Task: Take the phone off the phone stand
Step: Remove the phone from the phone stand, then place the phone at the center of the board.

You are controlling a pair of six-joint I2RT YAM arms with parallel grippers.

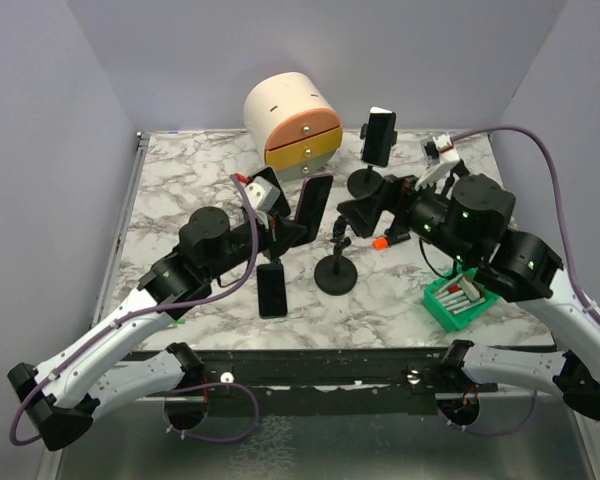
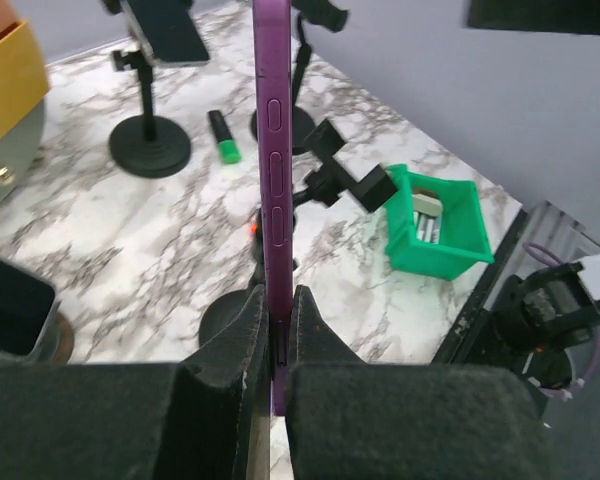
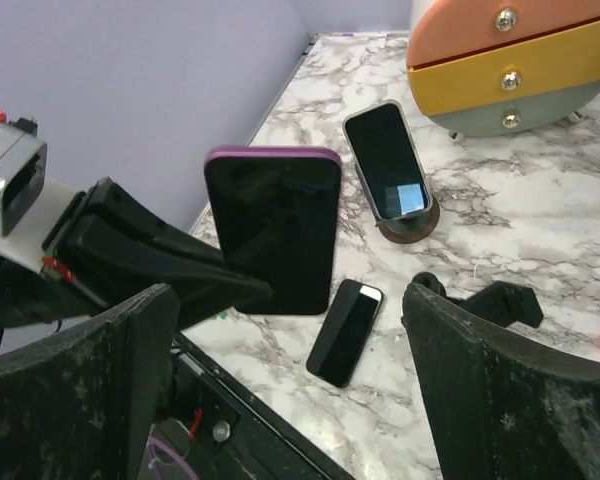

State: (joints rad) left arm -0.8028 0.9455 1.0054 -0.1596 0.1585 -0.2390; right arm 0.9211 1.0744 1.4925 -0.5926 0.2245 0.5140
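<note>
1. Your left jaws are clamped on the purple-cased phone with the black screen (image 2: 273, 180). They pinch its lower end between two black foam pads (image 2: 230, 340), and the phone stands upright, its side buttons toward the left wrist camera
2. The phone hangs in the air above the marble-patterned worktop (image 1: 180, 180), just left of the black phone stand with the round base (image 1: 335, 272). In the right wrist view the stand's clamp head (image 3: 480, 300) sits apart from the phone, lower and to the right, with nothing in it
3. Your right jaws stand wide and hold nothing. They face the phone's screen, which shows framed between their two dark fingers (image 3: 70, 400)
4. Your left arm (image 1: 130, 320) stretches diagonally from the near left corner toward the middle, its wrist pointing right. Your right arm (image 1: 520, 260) comes in from the right, bent at the elbow, its wrist pointing left at the phone
5. A small black phone lying flat (image 1: 272, 290) is on the worktop near the held phone, on its near side. A grey-cased phone propped on a round brown base (image 3: 388, 165) sits beyond it
6. A second black stand carrying a phone (image 1: 378, 135) and a round cream drawer unit with orange and yellow drawers (image 1: 292, 120) stand at the far side, and a green plastic tray (image 1: 460, 300) sits near the right arm
7. The widest bare stretch of worktop lies along the left edge, beyond your left arm
</note>
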